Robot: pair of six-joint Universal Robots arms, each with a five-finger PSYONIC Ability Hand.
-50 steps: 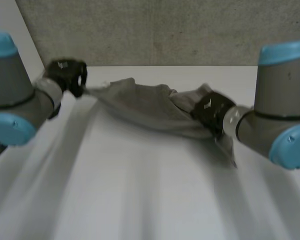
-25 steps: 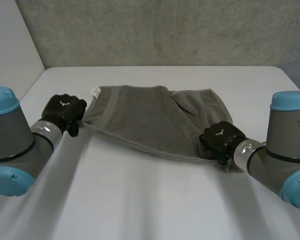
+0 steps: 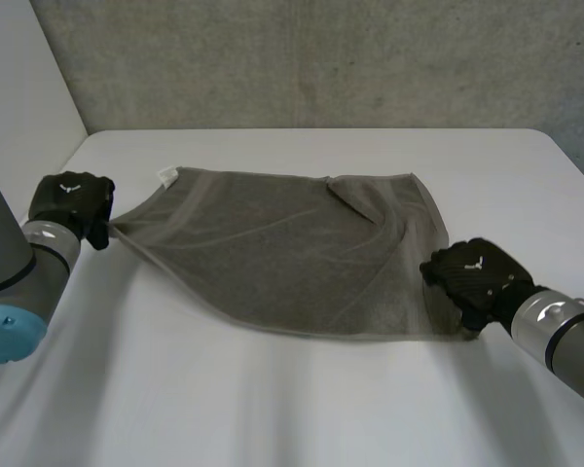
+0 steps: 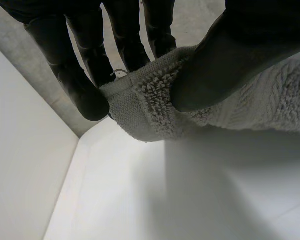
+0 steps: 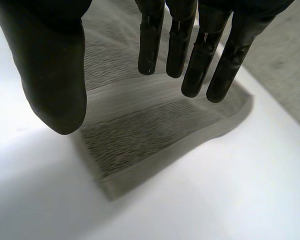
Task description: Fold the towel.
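Wrist cams: left hand (image 4: 227, 55) pinch, towel (image 4: 142, 112) crnr; right hand (image 5: 52, 65) slack.

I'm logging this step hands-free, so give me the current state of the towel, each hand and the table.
towel: spread open, not yet folded, rumpled near its far right corner.
left hand: shut, pinching the towel's left corner between thumb and fingers.
right hand: open, fingers straight at the towel's near right corner, gripping nothing.
table: white, bearing the towel.
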